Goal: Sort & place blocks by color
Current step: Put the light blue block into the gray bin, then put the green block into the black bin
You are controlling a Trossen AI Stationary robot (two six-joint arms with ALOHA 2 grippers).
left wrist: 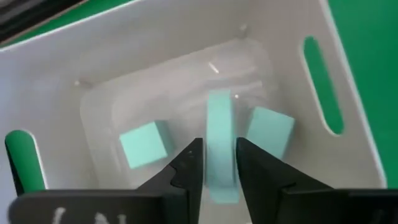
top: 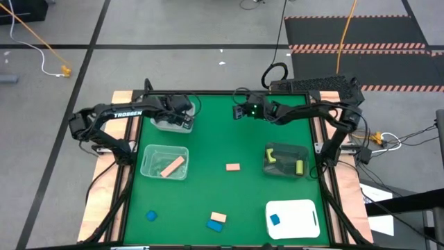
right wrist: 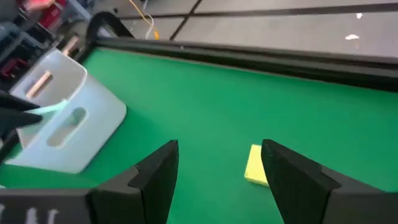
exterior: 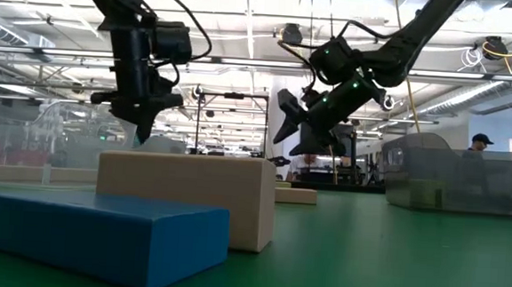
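Observation:
My left gripper (top: 178,115) hangs over the far-left clear bin (top: 164,126) and is shut on a mint green bar (left wrist: 220,146). Two mint cubes (left wrist: 144,143) (left wrist: 270,129) rest on that bin's floor. My right gripper (top: 241,110) is open near the middle of the far edge, and a yellow block (right wrist: 255,165) lies on the green mat beyond its fingertips. A salmon bar (top: 173,167) lies in a second clear bin. A salmon block (top: 233,167), blue blocks (top: 150,216) (top: 216,226) and a tan block (top: 218,217) lie loose on the mat. My left gripper pinches the mint bar between its two fingers (left wrist: 188,167), on the bar's long side faces (left wrist: 219,171). The fingers come from above, pointing down into the bin. The bar is lifted clear of the bin floor, above the two cubes.
A dark-tinted bin (top: 285,160) on the right holds yellow blocks (top: 300,167). A white flat tray (top: 298,208) at the near right carries a blue block (top: 275,219). The middle of the green mat has a salmon block on it. A person stands far behind the table in the low view.

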